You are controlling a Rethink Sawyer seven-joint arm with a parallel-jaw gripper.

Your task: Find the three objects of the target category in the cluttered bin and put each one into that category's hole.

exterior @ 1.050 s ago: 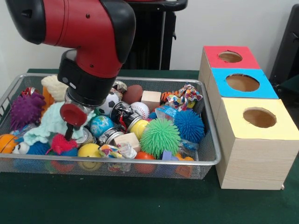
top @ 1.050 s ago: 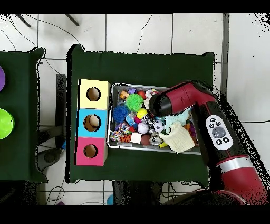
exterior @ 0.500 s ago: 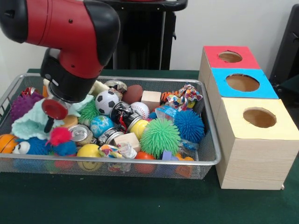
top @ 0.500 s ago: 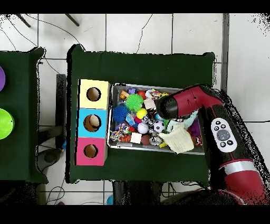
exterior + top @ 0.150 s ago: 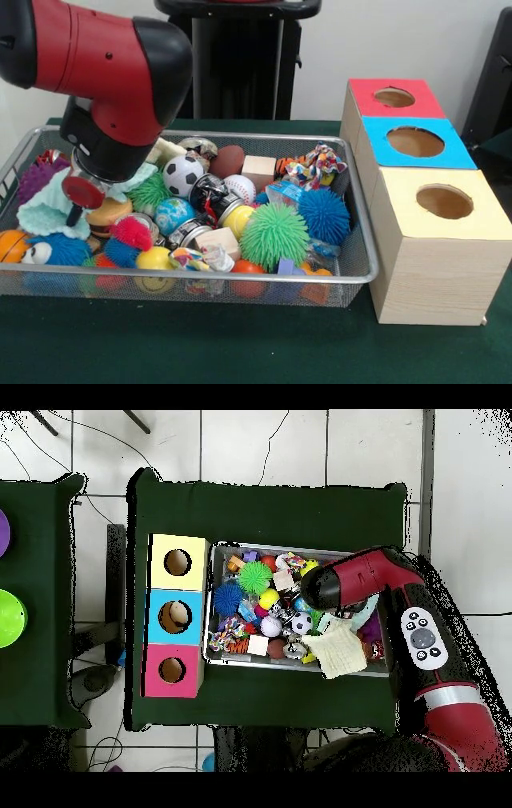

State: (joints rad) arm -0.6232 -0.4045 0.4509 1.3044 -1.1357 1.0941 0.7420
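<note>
A red and black robot arm (image 5: 104, 72) reaches down over the left end of a wire bin (image 5: 352, 276) packed with toys, on a counter (image 5: 240, 352) draped in dark green cloth; its claw (image 5: 78, 206) sits low among the clutter, above a mint-green cloth (image 5: 44, 212), and whether it is open or closed cannot be told from either view, as the arm's bulk hides the tip from above.

Just beside the claw lie a pink spiky ball (image 5: 132, 233), a toy burger (image 5: 108, 214) and a drinks can (image 5: 148, 222); a purple spiky ball (image 5: 34, 178) rests at the bin's far left; a soccer ball (image 5: 182, 174), a small globe (image 5: 172, 214) and a baseball (image 5: 239, 188) crowd the middle; a large green spiky ball (image 5: 274, 234) and a blue spiky ball (image 5: 324, 214) fill the right side, near a knotted rope toy (image 5: 318, 165); a yellow smiley ball (image 5: 156, 260) and a wooden block (image 5: 218, 240) lie along the front wall.

To the right of the bin stands a row of three wooden boxes, each with a round hole in its top: a red box (image 5: 396, 98) farthest back, a blue box (image 5: 414, 142) in the middle and a yellow box (image 5: 442, 204) nearest the camera; seen from overhead, the row (image 5: 177, 615) sits close against the bin's short end.
</note>
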